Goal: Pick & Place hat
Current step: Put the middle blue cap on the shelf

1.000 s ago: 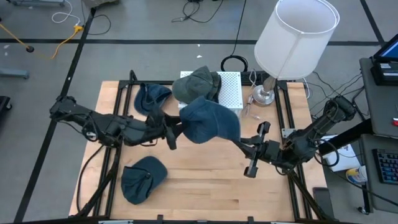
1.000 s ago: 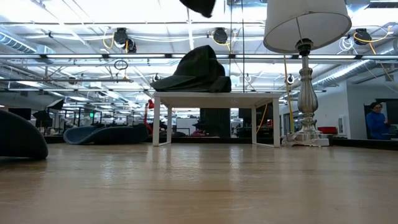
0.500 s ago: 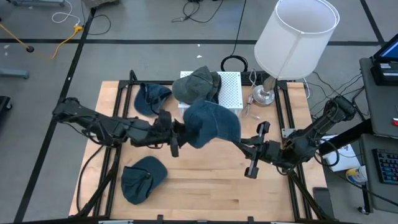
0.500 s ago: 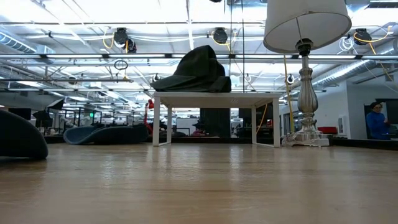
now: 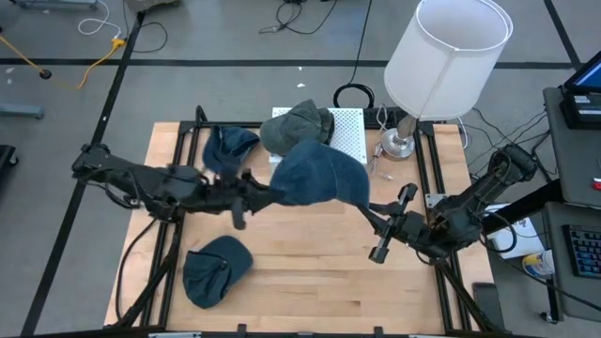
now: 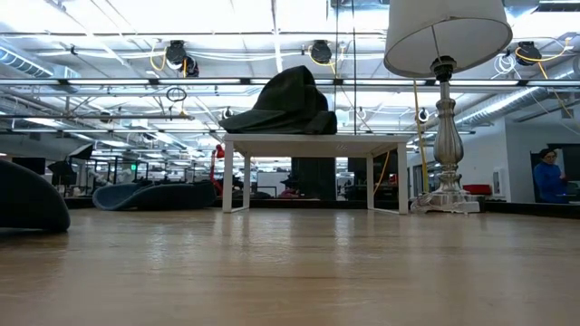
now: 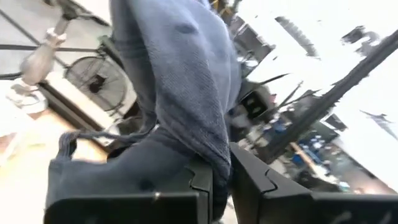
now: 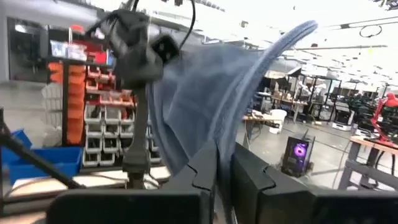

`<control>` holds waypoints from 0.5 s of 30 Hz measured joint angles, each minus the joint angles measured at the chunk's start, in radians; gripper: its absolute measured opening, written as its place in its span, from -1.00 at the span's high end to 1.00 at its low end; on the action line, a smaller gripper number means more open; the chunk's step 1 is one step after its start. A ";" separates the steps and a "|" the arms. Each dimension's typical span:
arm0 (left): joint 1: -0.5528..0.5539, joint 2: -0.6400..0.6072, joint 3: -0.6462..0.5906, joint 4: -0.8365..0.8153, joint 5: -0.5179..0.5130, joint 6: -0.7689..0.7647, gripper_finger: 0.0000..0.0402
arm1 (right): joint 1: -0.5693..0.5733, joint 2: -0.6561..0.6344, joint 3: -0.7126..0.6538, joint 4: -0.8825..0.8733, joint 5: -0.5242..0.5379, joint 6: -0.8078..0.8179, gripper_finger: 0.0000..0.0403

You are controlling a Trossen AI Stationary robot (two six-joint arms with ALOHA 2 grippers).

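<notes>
A blue hat (image 5: 321, 176) hangs in the air above the middle of the wooden counter (image 5: 310, 272), stretched between the two arms. The left gripper (image 5: 252, 191) reaches in from the left side and has its jaws closed on the hat's left edge; in the left wrist view the cloth (image 7: 180, 74) is pinched tightly between the two dark fingers (image 7: 202, 180). The right gripper (image 5: 364, 204) comes in from the right side, and its jaws are likewise clamped on the hat's right edge, the fabric (image 8: 205, 106) rising from between its fingers (image 8: 249, 174) in the right wrist view. The exact spot of the right grip is hard to make out from above, since the hat seems to cover the fingertips.

Just behind the held hat, a dark green hat (image 5: 296, 127) sits on a small white stand (image 5: 349, 131), seen in the low view as a dark heap (image 6: 285, 101) on the white table (image 6: 313, 145). Another blue hat (image 5: 227, 145) lies at the back left of the counter, and a third (image 5: 214, 268) rests at the front left. A lamp with a white shade (image 5: 447, 56) stands at the back right, its base (image 5: 398, 143) beside the white stand
</notes>
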 joint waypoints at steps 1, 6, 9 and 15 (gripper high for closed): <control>0.000 -0.016 0.000 0.000 0.012 0.001 0.86 | 0.010 0.000 0.000 -0.008 0.011 -0.005 0.87; 0.024 -0.093 0.000 -0.025 0.073 -0.007 0.89 | 0.051 0.000 0.000 -0.047 0.090 -0.003 0.60; 0.064 -0.142 0.001 -0.065 0.148 -0.066 0.89 | 0.058 0.000 0.000 -0.087 0.177 0.014 0.37; 0.181 -0.234 0.001 -0.199 0.317 -0.229 0.89 | 0.077 0.000 0.000 -0.095 0.222 -0.088 0.02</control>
